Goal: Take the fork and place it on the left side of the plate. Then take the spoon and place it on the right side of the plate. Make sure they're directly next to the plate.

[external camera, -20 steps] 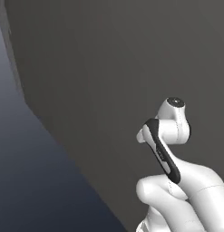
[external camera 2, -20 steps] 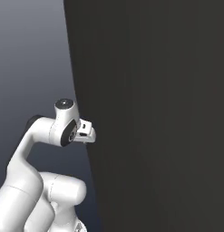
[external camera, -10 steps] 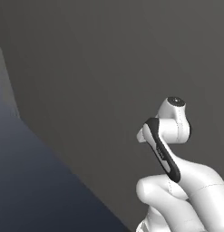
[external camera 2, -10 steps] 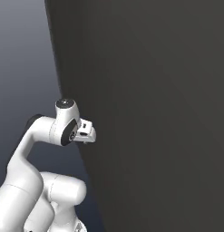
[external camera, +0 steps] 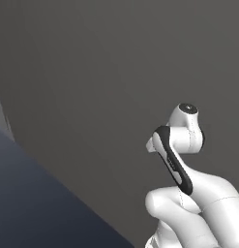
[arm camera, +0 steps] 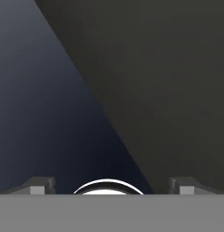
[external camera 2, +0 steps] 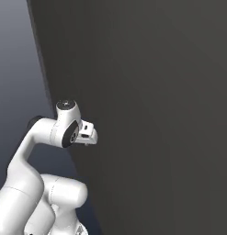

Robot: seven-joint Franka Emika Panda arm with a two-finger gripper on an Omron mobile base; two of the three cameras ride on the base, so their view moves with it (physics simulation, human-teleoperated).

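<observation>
Claw: the claw (arm camera: 109,186) stands wide open, nothing between its two dark tips, which rise well apart at the bottom of the hand view.
Claw tips: one finger (arm camera: 37,185) at the lower left and the other at the lower right of the hand view, both level with each other.
Claw from the base: in the right base view the claw (external camera 2: 88,133) sits at the end of the folded arm, pointing toward the dark wall beside it.
Arm: the white arm (external camera: 188,193) is folded up on itself, its wrist joint at the top, with a dark strip along one link; in the right base view the arm (external camera 2: 36,151) bends the same way.
Ahead of the claw: a flat dark grey wall (arm camera: 168,90) takes up the right and upper part of the hand view, with a straight slanting edge.
Left of the claw: a dark blue floor (arm camera: 41,113) lies on the other side of that edge.
Wall from the base: the same dark wall (external camera: 101,72) stands just past the arm in the left base view, the blue floor (external camera: 29,203) below it.
Fork, spoon, plate: where they are cannot be told from these pictures.
</observation>
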